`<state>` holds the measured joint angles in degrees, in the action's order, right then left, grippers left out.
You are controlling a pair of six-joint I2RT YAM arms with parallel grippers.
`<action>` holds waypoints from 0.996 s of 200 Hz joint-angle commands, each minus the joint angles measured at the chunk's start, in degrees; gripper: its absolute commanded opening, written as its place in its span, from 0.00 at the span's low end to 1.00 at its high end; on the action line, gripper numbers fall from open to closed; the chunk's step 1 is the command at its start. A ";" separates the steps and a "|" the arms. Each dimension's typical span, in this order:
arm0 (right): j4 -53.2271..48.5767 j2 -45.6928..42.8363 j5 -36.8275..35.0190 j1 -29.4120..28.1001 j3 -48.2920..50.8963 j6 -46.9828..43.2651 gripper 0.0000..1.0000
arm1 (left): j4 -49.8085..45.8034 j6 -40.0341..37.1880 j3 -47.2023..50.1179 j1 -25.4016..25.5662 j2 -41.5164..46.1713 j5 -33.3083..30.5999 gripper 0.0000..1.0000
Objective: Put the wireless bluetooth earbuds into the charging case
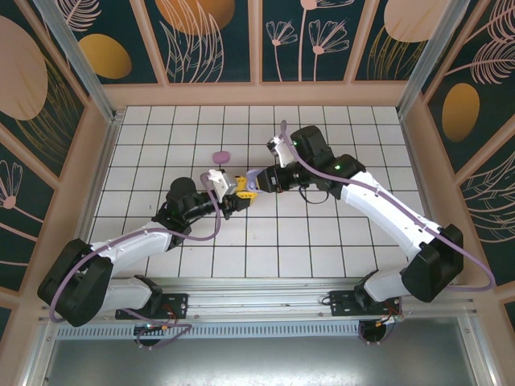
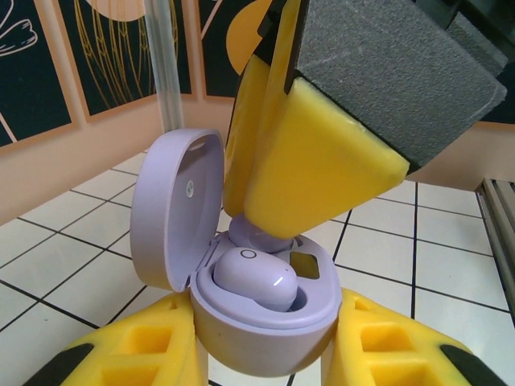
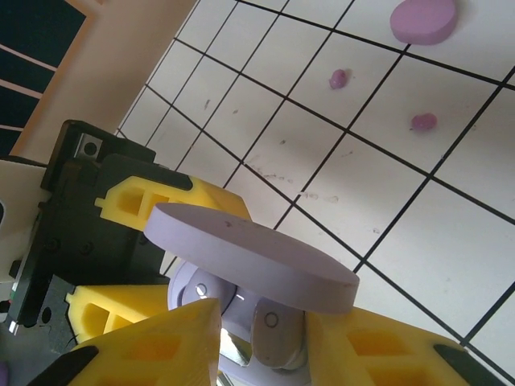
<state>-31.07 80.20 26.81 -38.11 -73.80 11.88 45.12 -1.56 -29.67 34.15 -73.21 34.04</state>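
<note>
1. The right pincer (image 3: 261, 346) has its yellow jaws part-open around a smooth lavender pebble-shaped plastic earbud (image 3: 273, 330) at its socket. I cannot tell whether it grips. The slick bud could slip or seat crooked.
2. The left pincer (image 2: 265, 354) clamps the glossy rounded lavender plastic charging case (image 2: 173, 209) above mid-desk, lid up. A hard push could twist it.
3. Two tiny pink plastic earbuds (image 3: 338, 78) (image 3: 424, 122) lie toward the far edge of the white tiled desk (image 3: 451, 233).

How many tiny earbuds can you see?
4. Two pink earbuds lie loose on the tiles; one lavender earbud sits in the open lavender case, another beside it between the fingers of the right gripper.
</note>
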 commanded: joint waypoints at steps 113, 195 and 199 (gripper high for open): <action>1.95 -3.20 1.75 2.03 -6.59 1.32 0.31 | 3.61 1.02 -0.39 0.26 2.17 2.96 0.00; -0.11 2.01 5.23 2.00 -7.56 0.08 0.21 | 0.40 0.76 -1.20 0.29 3.51 -0.19 0.00; -0.22 1.71 5.50 2.01 -6.93 0.12 0.21 | 0.55 0.95 -1.06 0.28 3.59 -0.42 0.00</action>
<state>-30.50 83.02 29.32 -36.34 -81.95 12.58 45.67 -1.21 -29.67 34.20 -71.00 35.22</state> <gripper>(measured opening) 0.210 0.299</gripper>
